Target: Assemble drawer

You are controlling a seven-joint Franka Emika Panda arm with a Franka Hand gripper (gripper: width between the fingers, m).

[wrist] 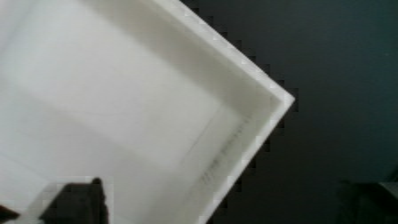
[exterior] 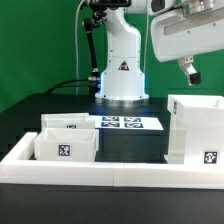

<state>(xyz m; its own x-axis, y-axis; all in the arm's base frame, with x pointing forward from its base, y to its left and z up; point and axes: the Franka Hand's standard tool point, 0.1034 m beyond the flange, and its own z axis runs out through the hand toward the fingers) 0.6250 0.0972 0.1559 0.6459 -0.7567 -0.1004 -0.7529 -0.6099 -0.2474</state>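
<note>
The drawer's tall white casing point(exterior: 195, 125) stands at the exterior view's right, with a tag low on its front. Two small white trays stand at the left: one in front point(exterior: 63, 146) with a tag, and one just behind it point(exterior: 72, 123). My gripper point(exterior: 189, 72) hangs above the casing, clear of it. In the wrist view the casing's hollow inside and rim corner point(wrist: 267, 100) fill most of the picture. My gripper point(wrist: 228, 205) is open and empty. One dark fingertip point(wrist: 75, 200) shows over the white part, and the other is at the picture's edge over the black table.
The marker board point(exterior: 132, 123) lies flat on the black table between the trays and the casing. A long low white wall point(exterior: 110, 176) edges the table's front. The arm's white base point(exterior: 122, 70) stands at the back centre against a green backdrop.
</note>
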